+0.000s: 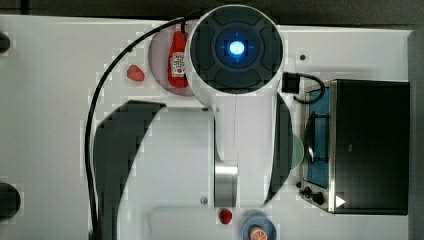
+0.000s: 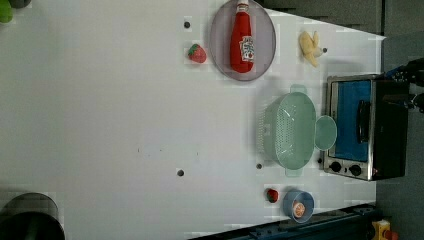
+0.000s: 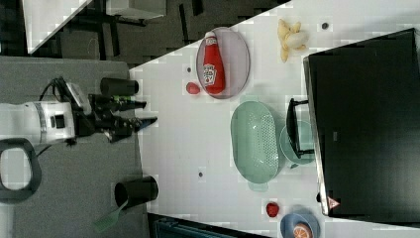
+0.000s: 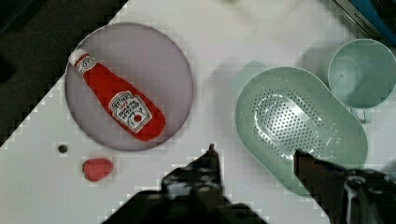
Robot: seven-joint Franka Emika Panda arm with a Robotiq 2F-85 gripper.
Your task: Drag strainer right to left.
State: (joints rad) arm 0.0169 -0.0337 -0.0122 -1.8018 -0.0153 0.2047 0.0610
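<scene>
The strainer [image 2: 290, 130] is a pale mint-green oval colander dotted with holes. It stands upright on the white table [image 2: 100, 110], just in front of the toaster oven [image 2: 365, 127], with small tabs at both ends. It appears again in the right view [image 3: 255, 144] and the wrist view [image 4: 299, 126]. A smaller plain mint cup [image 2: 326, 132] touches its oven side. My gripper [image 4: 257, 156] is open and holds nothing, hanging high above the strainer's near rim. In the right view the gripper [image 3: 146, 113] hangs well clear of the table.
A ketchup bottle [image 2: 242, 40] lies on a grey plate [image 2: 220, 30] with a strawberry [image 2: 197, 53] beside it. A banana [image 2: 310, 47], a second strawberry [image 2: 272, 195] and a blue bowl with an orange slice [image 2: 298, 205] flank the strainer. The left view's left is mostly bare table.
</scene>
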